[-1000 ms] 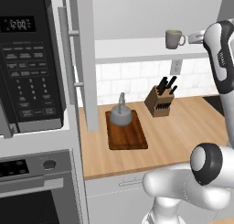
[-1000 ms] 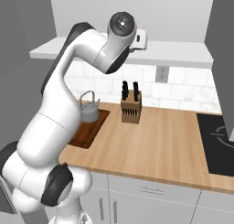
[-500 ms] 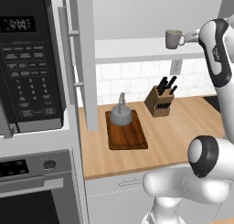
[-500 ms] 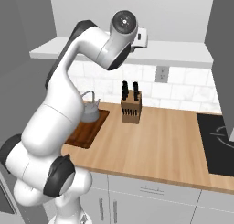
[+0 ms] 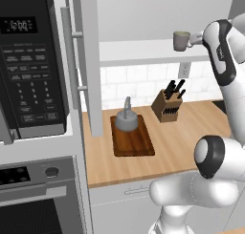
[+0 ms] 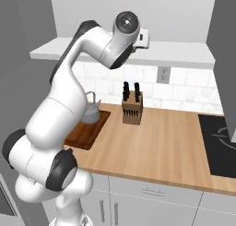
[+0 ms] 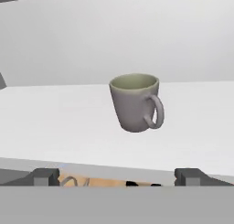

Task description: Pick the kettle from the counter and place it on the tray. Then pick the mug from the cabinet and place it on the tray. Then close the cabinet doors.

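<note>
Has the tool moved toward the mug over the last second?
Yes, slightly. In the left base view the arm's hand has edged left, nearer the mug on the shelf; the mug stayed put.

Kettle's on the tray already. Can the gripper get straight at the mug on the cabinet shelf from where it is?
Probably yes. The gripper faces the mug with jaws wide open, and the shelf between them lies bare; the mug's handle points toward the hand.

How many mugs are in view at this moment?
1: the mug stands upright on the cabinet shelf, in front of the open gripper. Parts of the cabinet are out of frame, so others may be hidden.
</note>
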Controlling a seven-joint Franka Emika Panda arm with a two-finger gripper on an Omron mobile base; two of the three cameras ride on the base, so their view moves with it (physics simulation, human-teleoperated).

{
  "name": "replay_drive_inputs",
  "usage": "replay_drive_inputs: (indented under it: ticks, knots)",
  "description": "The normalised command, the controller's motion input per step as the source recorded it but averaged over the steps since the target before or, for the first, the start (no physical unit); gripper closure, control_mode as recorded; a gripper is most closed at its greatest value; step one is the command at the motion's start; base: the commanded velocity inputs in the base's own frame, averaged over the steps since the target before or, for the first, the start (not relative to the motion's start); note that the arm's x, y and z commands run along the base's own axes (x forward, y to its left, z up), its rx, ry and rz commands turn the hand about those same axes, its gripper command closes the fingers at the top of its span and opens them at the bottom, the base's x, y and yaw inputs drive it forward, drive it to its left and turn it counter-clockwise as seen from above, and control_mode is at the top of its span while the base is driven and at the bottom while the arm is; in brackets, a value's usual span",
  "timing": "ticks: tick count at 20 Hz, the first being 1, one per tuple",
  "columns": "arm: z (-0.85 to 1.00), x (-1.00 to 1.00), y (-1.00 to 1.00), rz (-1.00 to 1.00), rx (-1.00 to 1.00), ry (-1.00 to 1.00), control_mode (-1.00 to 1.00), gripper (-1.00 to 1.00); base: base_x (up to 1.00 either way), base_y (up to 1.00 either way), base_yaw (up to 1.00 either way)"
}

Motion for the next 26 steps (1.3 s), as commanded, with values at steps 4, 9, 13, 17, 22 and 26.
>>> replay_drive_inputs:
  ticks: [4,9,13,17,22,26]
  knots:
    - [-0.01,0.36,-0.13,0.0,0.0,0.03,-1.0,-1.0,0.0,0.0,0.0]
    - [0.0,0.25,-0.19,0.01,0.0,0.03,-1.0,-1.0,0.0,0.0,0.0]
    - [-0.03,0.22,-0.15,0.03,0.0,0.02,-1.0,-1.0,0.0,0.0,0.0]
    - [-0.13,0.23,-0.1,0.04,0.02,0.05,-1.0,-1.0,0.0,0.0,0.0]
    - [-0.15,0.17,-0.01,0.03,0.04,0.01,-1.0,-1.0,0.0,0.0,0.0]
    - [-0.05,0.18,0.0,0.03,0.01,0.0,-1.0,-1.0,0.0,0.0,0.0]
